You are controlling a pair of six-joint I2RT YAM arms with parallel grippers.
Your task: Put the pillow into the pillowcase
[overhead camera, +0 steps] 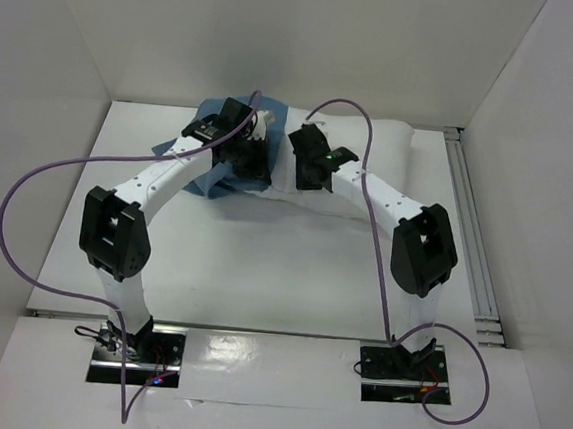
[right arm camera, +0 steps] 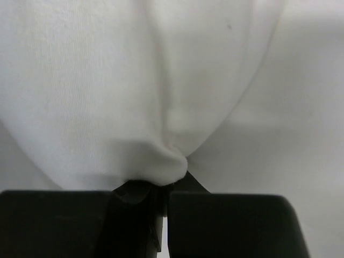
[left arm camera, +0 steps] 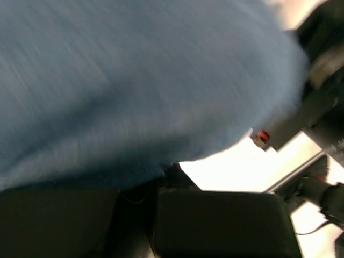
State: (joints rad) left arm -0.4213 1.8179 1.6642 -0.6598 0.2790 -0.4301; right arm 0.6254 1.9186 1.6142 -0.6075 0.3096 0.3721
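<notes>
Pinching with both ends. Right gripper (right arm camera: 164, 185) is clenched on a small fold of the pillow (right arm camera: 161, 80); only a nub of white fabric sits between the fingers. Left gripper (left arm camera: 164, 177) is clamped on the pillowcase (left arm camera: 134, 80), and blurred blue cloth fills that wrist view.

From above: the pillow lies at the far middle of the table (overhead camera: 261, 273). The pillowcase is bunched over its left end, and most of the pillow is bare to the right. My two grippers are near each other.

Risks, as I judge them:
- Right pinch is shallow. A pull toward the case could strip the fold out, since soft filling gives nothing firm to hold.
- I hold the case at one spot and cannot tell whether I have one layer or both. If both, the mouth is shut and the pillow only shoves the cloth along.
- Limp cloth may fold under a pillow corner and jam it.
- Wrists are close; a crossing move could knock them together.
- Cables (overhead camera: 28, 182) loop wide, and one arcs above the pillow, so it could drag on the cloth.

Writing: none readable. No brand or label shows on pillow or case. A green light (overhead camera: 328, 159) shows on my right wrist.
</notes>
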